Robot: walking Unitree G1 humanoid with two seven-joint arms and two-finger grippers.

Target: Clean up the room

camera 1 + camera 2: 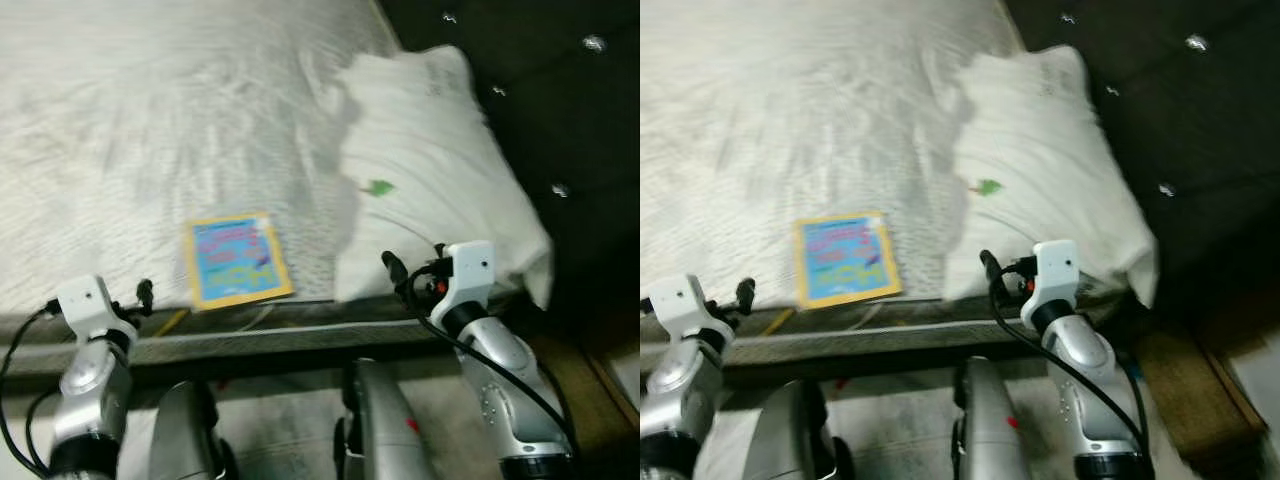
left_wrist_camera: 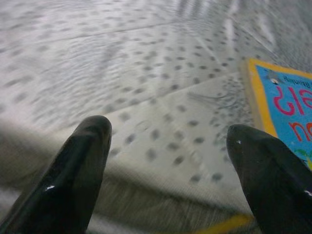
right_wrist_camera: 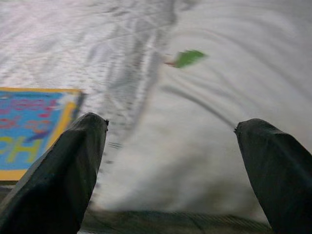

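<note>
Lighting: dim, indoor, warm-grey cast; bed (image 1: 150,130) surface moderately lit from above, upper right corner falls to near black. Small specular glints on the dark headboard (image 1: 560,90). Soft shadow between the pillow (image 1: 430,170) and the mattress.
Blur: motion smear across both eye views; quilt pattern streaked, book (image 1: 238,260) lettering unreadable.
Wrist views: fingers (image 2: 73,180) close and out of focus; the bed's dotted fabric smeared; green mark (image 3: 187,58) on the pillow soft-edged.
</note>
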